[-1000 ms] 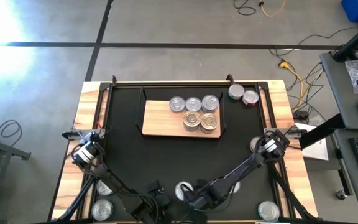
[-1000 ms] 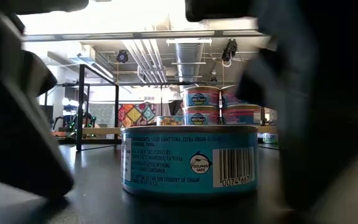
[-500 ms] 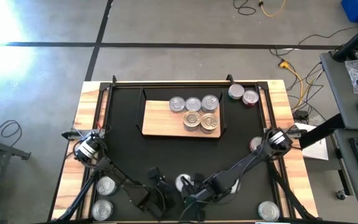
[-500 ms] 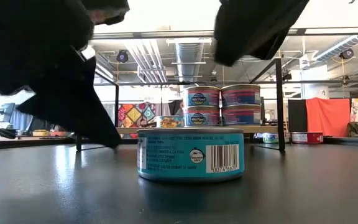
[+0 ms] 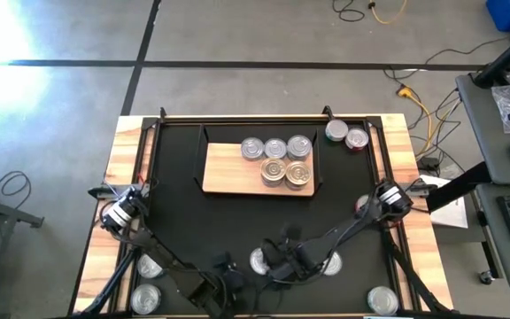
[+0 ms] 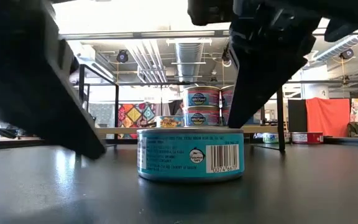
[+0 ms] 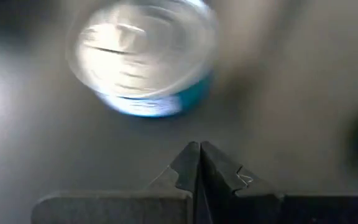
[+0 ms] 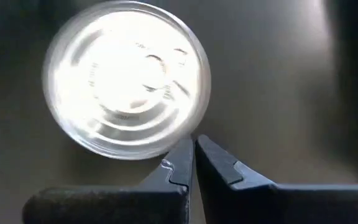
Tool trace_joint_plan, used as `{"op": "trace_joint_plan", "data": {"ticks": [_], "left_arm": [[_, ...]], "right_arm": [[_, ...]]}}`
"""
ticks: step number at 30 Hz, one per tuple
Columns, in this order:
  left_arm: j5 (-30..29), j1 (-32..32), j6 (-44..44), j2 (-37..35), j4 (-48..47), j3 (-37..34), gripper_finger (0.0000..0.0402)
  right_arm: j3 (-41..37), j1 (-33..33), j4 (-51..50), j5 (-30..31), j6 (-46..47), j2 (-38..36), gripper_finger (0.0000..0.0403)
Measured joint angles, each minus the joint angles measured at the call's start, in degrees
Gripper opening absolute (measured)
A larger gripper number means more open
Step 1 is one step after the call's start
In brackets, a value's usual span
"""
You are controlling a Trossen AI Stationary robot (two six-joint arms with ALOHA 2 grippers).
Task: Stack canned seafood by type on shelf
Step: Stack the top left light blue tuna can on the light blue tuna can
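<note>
A teal-sided can (image 6: 190, 154) with a silver top (image 8: 126, 78) stands alone on the black mat near the table's near edge (image 5: 258, 260). My left gripper (image 7: 199, 149) is shut and hovers just left of it and a little nearer (image 5: 230, 276). My right gripper (image 8: 193, 146) is shut too. It slants down close by the can's rim on its right, far side (image 5: 283, 255). The wooden shelf (image 5: 228, 173) at the far middle carries several silver-topped cans (image 5: 277, 159), some stacked two high (image 6: 202, 106).
Loose cans lie on the mat at the near left (image 5: 151, 266), near right (image 5: 332, 263) and near right corner (image 5: 382, 299). Two more sit at the far right (image 5: 345, 135), and a reddish one (image 5: 362, 204) by the right arm. The mat between shelf and grippers is bare.
The teal can has slid a little toward the far edge, then stopped, still upright. My right gripper has risen and swung from the can's near side to its far right, tipping steeper. Both grippers stay shut.
</note>
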Motion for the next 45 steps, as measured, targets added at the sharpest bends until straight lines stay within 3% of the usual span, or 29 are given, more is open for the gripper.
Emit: {"op": "trace_joint_plan", "data": {"ticks": [6,10,15,19,25,30,35,39,45], "left_arm": [[0.01,2.32,-2.31,1.68,-1.59,-0.42,0.0],[-0.52,5.09,1.45,0.12,-6.42,-1.01,0.0],[-1.52,6.73,3.27,-3.58,-16.6,-1.03,0.0],[-1.5,6.29,2.43,-6.29,-22.64,-1.96,0.0],[3.06,2.7,-3.5,-8.46,-15.52,-1.92,0.0],[3.88,-1.96,-1.82,-6.87,-6.83,-1.9,0.0014],[5.94,-4.32,-2.08,-4.76,-5.8,-1.92,0.0067],[4.99,-4.48,-3.74,-4.16,-6.1,-1.96,0.014],[4.03,-3.99,-6.01,-3.73,-6.59,-1.96,0.0253]], "right_arm": [[0.0,0.31,6.6,-8.09,-0.23,0.78,0.0013],[0.52,2.01,6.82,-12.07,-0.24,0.18,0.0013],[0.57,3.02,2.51,-11.33,-0.31,-2.62,0.0013],[0.52,3.36,-5.7,-7.34,0.89,-3.27,0.0013],[0.02,3.54,-8.04,-5.19,2.61,-3.27,0.0013],[-0.24,4.66,-6.9,-5.98,3.26,-3.3,0.0013],[-0.26,4.78,-6.96,-5.52,2.25,-3.21,0.0013],[-0.51,3.49,-8.54,-2.23,2.41,-0.8,0.0013],[-0.59,1.28,-5.02,-2.57,3.31,1.98,0.0013]]}}
